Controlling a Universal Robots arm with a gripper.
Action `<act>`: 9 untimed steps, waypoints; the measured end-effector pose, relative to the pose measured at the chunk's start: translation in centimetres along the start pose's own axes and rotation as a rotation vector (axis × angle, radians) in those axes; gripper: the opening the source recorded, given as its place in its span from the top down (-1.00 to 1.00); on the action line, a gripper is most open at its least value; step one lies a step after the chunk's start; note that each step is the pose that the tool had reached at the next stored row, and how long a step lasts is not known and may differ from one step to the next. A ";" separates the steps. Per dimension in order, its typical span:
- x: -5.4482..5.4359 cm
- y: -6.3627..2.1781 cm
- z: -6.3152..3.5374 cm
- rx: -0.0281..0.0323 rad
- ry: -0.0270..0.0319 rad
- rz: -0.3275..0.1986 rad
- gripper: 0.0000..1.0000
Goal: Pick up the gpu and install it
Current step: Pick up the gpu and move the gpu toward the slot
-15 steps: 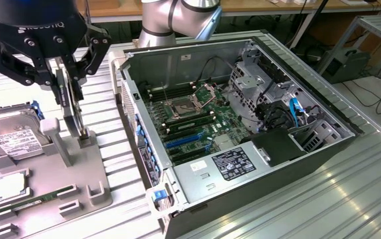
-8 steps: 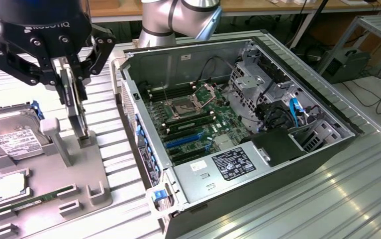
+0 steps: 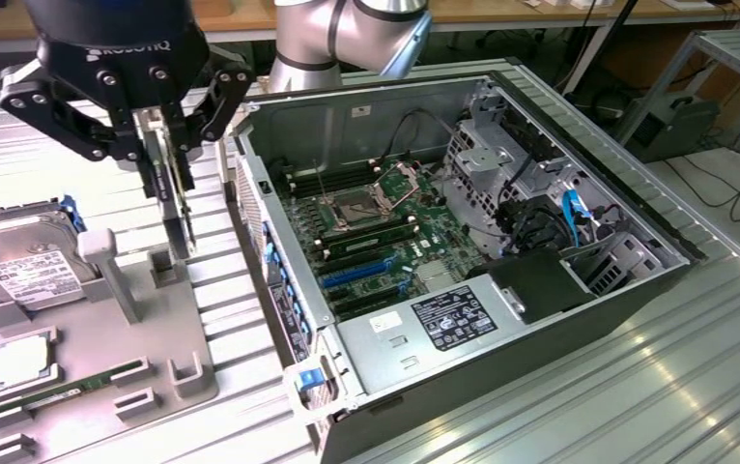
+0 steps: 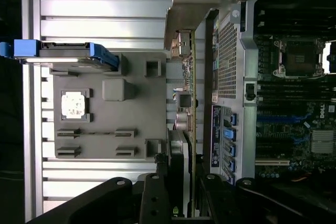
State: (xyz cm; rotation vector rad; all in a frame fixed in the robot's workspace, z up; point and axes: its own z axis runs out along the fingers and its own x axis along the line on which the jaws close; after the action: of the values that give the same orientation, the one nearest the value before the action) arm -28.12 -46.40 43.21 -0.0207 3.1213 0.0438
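Our gripper [image 3: 170, 155] is closed narrow on the gpu [image 3: 177, 217], pinching its upper edge so that the card hangs upright and edge-on to the exterior camera. The card is over the grey holder tray [image 3: 151, 338], outside the computer case [image 3: 384, 106] and near its rear wall. Its lower edge is apart from the tray's small posts [image 3: 164, 263], though we cannot tell for sure how high above them it hangs.

In our judgement the risks are these:
- **Grip:** it takes only a thin edge, so a knock against the case rim could twist the card between the pads.
- **Alignment:** a tilted card would meet the blue slots [image 3: 351, 275] on the motherboard [image 3: 384, 232] askew and jam.

The exterior view gives us the open case interior and shows how far the slots lie from the card. It also takes in the hard drive [image 3: 29, 275] and the memory stick [image 3: 68, 394] on the tray, well apart from the gripper.

The wrist view looks down the length of the card [image 4: 192, 77] from the gripper [image 4: 186, 195]. There we see its silver bracket [image 4: 189, 9] at the far end, just beside the case's perforated rear panel [image 4: 228, 51], a closeness the exterior view hides.
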 end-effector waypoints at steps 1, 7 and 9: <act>-0.3 0.00 0.01 0.0000 0.0000 0.000 0.44; -1.7 -0.03 0.07 0.0000 0.0000 0.000 0.44; -2.5 -0.03 0.09 -0.0001 -0.0001 0.000 0.44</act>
State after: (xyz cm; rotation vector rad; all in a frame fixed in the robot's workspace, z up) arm -25.64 -46.40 43.17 -0.0207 3.1212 0.0438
